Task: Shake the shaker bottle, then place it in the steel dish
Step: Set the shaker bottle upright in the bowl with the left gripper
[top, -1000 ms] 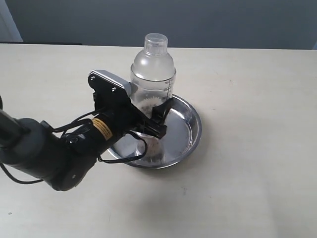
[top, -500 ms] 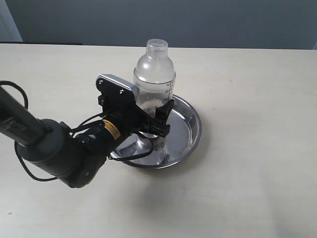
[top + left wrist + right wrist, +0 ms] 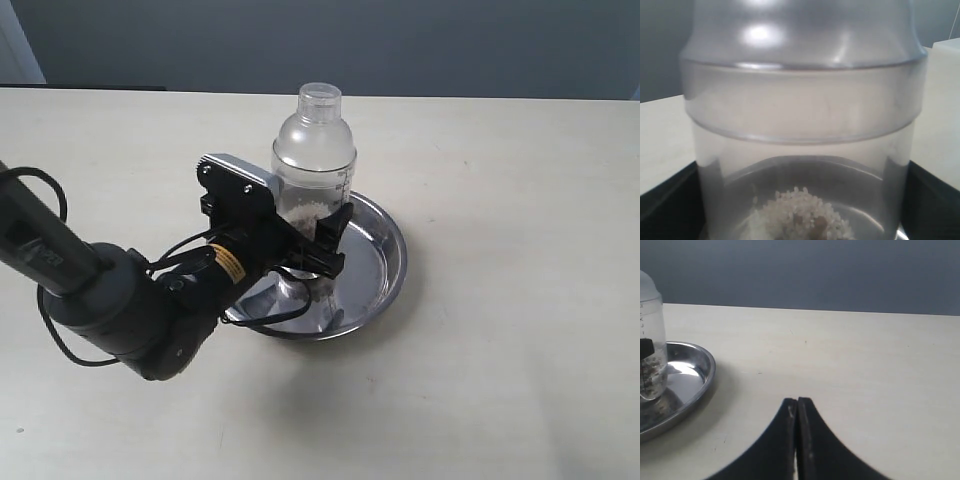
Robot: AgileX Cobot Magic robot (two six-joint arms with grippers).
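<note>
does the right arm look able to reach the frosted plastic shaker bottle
Probably yes: bare table lies between the shut right claw and the frosted plastic shaker bottle in the round steel dish, though the left claw grips it.

Centre blocked: the shaker bottle (image 3: 313, 165) stands tall in the steel dish (image 3: 390, 262). The left gripper (image 3: 315, 232) has its fingers (image 3: 333, 235) tight on the bottle's flanks, and its bulky arm (image 3: 130, 310) closes off the dish's near-left side. Dish floor to the right of the bottle lies bare, reachable over the low rim. The bench (image 3: 520, 330) is open to the right, in front and behind. The right gripper (image 3: 797, 440), fingers pressed together, sits over bare bench well apart from the dish rim.
</note>
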